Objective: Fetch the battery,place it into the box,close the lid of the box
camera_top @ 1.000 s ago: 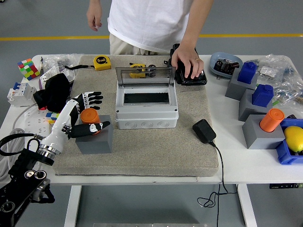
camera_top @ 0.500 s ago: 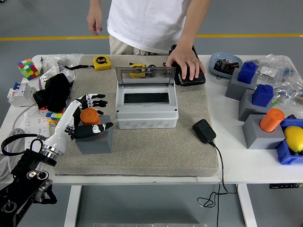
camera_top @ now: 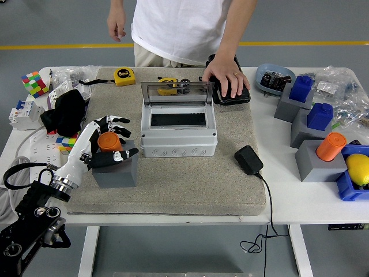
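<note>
Battery (camera_top: pixel 109 141) between spread left-hand fingers (camera_top: pixel 120 120)

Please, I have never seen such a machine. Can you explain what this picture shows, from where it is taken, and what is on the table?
The camera sits high on a humanoid robot, looking down over a white table. The robot's left hand comes in from the left, fingers spread around an orange battery on a grey block; it does not hold it yet. No right hand shows. In the middle stands a grey box with its clear lid up. A person at the far side rests a hand on a black case. Nearby lie a tape measure, a black adapter and a colour cube.
</note>
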Controlling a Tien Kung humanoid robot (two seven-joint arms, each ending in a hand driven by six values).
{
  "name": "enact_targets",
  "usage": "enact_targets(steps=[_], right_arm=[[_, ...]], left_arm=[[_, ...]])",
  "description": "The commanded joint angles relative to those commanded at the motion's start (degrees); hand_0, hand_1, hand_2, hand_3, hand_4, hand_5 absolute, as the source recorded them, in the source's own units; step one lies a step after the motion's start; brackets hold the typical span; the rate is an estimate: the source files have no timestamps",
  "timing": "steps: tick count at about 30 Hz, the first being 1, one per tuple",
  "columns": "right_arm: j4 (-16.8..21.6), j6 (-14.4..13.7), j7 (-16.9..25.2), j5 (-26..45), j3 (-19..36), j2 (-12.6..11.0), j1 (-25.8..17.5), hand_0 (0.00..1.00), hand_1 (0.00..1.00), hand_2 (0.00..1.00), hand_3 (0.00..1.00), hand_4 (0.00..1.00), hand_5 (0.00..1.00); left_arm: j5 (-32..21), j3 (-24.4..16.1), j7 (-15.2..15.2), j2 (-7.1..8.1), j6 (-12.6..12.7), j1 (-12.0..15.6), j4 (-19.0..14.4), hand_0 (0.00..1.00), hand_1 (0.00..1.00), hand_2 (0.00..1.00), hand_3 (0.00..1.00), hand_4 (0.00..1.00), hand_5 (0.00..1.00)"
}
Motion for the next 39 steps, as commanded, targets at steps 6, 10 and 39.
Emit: enact_targets(steps=[6,10,39], right_arm=[[-0.01,0.02,0.02,0.09,-0.17,0.07,0.01,0.654,0.672,0.692,0.651,0.966,0.557],[-0.02,0.05,0.0,0.05,-0.23,0.09,-0.02,0.654,0.672,0.692,0.651,0.966,0.557],[-0.03,0.01,-0.03,0.35,-0.37,0.16,0.05,0.653,0.673,0.691,0.65,0.964,0.555]], left_arm=[[-1.05,0.42,-0.77,-0.06,0.23,-0.19,0.46,0.282,0.361,0.362,0.426,0.894,0.002],[-1.47,0.79,-1.02,-0.1,0.29,-0.44,0.5,0.282,0.361,0.362,0.426,0.894,0.002],[-3.07,2.91,-2.8,-0.28,0.78,-2.11,1.73,0.046,0.082,0.19,0.243,0.752,0.002]])
